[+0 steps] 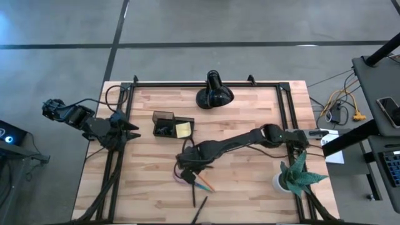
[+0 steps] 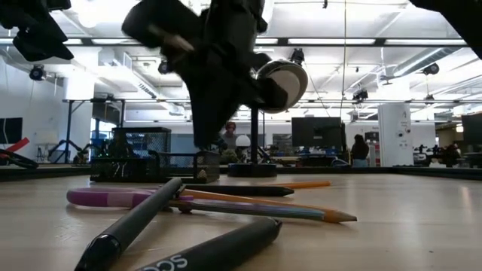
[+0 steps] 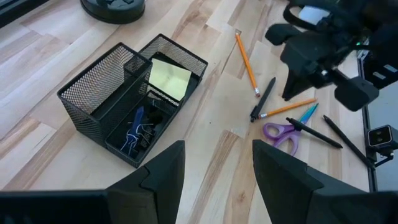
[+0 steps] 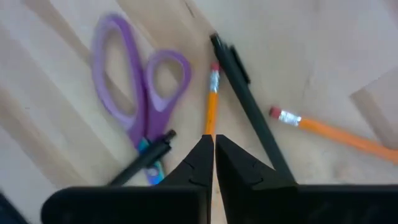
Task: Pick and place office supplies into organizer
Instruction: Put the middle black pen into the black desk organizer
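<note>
The black mesh organizer (image 1: 172,124) (image 3: 134,93) stands left of the table's middle, with the yellow sticky-note pad (image 3: 169,79) in one compartment and small blue bits (image 3: 135,127) in another. Purple-handled scissors (image 4: 140,87) (image 3: 280,132), two orange pencils (image 4: 211,102) (image 4: 329,132) and black pens (image 4: 249,112) (image 3: 348,140) lie flat near the table's front. My right gripper (image 4: 213,142) (image 1: 187,165) hangs shut above them, pointing down, its tips clear of the wood (image 2: 205,147). My left gripper (image 3: 217,155) (image 1: 128,128) waits open at the table's left edge.
A black dome-shaped lamp (image 1: 214,94) stands at the far edge. A green plant in a white pot (image 1: 297,175) stands at the front right. One more black pen lies close to the front edge. Bare wood lies between the organizer and the supplies.
</note>
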`<state>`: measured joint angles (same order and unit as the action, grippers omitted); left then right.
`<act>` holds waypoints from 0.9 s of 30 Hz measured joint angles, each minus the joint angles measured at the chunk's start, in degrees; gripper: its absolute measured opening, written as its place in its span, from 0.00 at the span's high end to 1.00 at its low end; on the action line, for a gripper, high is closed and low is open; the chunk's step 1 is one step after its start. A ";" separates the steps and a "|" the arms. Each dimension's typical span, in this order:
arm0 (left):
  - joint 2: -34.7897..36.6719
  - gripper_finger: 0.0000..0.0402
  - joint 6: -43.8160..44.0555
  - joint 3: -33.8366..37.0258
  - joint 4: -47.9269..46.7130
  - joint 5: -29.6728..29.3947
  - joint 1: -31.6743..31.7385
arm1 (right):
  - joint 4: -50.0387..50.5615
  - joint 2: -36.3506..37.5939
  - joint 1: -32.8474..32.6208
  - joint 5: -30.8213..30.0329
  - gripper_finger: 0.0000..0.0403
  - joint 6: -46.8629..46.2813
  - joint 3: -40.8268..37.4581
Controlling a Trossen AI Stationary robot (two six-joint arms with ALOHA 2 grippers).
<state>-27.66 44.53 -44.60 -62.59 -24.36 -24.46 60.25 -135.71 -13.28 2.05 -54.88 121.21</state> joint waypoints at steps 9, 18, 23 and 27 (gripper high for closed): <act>0.00 0.58 -0.03 0.00 -0.09 0.00 0.01 | -0.50 0.05 0.34 1.56 0.74 -0.70 0.07; 0.00 0.58 -0.39 0.00 -0.11 -0.31 0.01 | -1.52 -2.73 1.01 4.04 0.64 -1.07 0.05; 0.02 0.58 -0.34 0.00 -0.12 -0.40 0.00 | -2.17 -3.12 1.09 4.04 0.64 -1.09 0.34; 0.02 0.58 -0.31 0.00 -0.11 -0.42 -0.01 | -2.18 -3.22 0.89 4.06 0.64 -0.84 0.35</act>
<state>-27.64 44.23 -44.60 -62.70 -24.77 -24.47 58.07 -138.93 -12.38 6.11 -55.71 121.56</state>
